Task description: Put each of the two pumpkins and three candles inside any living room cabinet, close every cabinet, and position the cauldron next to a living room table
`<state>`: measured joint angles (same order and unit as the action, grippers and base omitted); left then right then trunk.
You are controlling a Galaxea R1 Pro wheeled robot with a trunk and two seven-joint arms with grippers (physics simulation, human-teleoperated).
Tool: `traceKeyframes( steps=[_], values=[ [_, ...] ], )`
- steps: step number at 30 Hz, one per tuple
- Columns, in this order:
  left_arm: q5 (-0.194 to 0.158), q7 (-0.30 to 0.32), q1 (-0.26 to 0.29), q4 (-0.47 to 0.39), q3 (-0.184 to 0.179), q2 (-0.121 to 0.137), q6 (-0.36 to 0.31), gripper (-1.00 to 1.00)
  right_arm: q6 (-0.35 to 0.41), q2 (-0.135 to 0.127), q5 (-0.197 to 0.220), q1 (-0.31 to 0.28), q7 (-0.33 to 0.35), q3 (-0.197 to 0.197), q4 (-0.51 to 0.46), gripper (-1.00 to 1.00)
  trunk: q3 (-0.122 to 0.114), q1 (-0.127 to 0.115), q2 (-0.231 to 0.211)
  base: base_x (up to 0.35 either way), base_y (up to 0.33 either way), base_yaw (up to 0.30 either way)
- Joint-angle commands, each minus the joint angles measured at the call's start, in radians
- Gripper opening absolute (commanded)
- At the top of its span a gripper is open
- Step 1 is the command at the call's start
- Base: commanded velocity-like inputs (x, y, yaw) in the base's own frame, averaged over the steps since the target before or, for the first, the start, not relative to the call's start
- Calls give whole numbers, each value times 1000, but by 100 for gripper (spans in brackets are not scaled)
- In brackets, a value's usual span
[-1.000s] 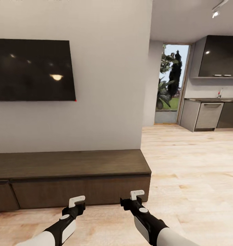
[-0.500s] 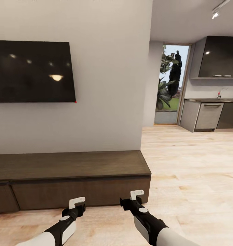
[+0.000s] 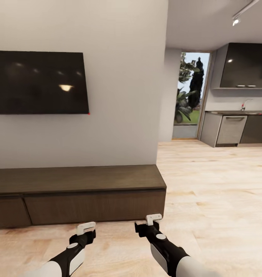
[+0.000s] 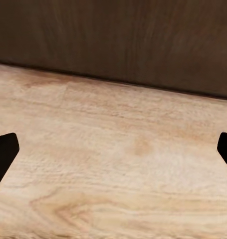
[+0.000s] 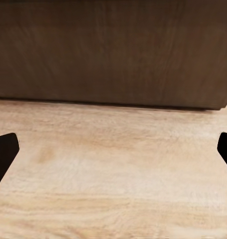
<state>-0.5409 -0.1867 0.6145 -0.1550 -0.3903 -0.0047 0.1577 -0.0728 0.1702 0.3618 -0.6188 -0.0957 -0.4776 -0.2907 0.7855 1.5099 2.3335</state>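
- cabinet (image 3: 81, 192) fronts look flush, so probably closed.
- left gripper (image 3: 86, 231) and right gripper (image 3: 151, 222): spread wide, holding nothing.
- pumpkins, candles, cauldron: progress can't be judged here.

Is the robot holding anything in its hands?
No. The left gripper and right gripper are open, with only floor between the fingers.

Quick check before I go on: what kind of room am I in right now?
Most likely a home's open-plan living room. A dark TV hangs on the wall above the long low cabinet, its drawer fronts closed, on a light wood floor. A kitchen opens off to the right, beside a glass door onto greenery.
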Motion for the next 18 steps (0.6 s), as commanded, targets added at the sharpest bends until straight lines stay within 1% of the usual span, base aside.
traceKeyframes(
  steps=[1, 9, 12, 17, 18],
  values=[
    [-7, -5, 1, 1, -9, 0, 3, 100, -4, 0, 9, -1, -6, -9, 1, 100, 1, -1, 1, -343, 0, 0],
    [-6, -4, 1, 0, -9, 0, 4, 100, -3, 0, 9, -1, -6, -9, 1, 100, 1, -1, 1, -326, 0, 0],
    [-4, -5, 1, 0, -11, -5, 4, 100, -5, -1, 9, -1, -6, -9, 1, 100, 1, -1, 1, -122, 0, 0],
    [-5, -3, 1, 0, -8, -5, 0, 100, -5, -1, 9, -1, -5, -9, 1, 100, 1, -1, 1, -27, 0, 0],
    [-6, -3, 1, 0, -6, -4, -9, 100, -5, 0, 8, -1, -6, -9, 0, 100, 1, -1, 1, -8, 0, 0]
  ],
)
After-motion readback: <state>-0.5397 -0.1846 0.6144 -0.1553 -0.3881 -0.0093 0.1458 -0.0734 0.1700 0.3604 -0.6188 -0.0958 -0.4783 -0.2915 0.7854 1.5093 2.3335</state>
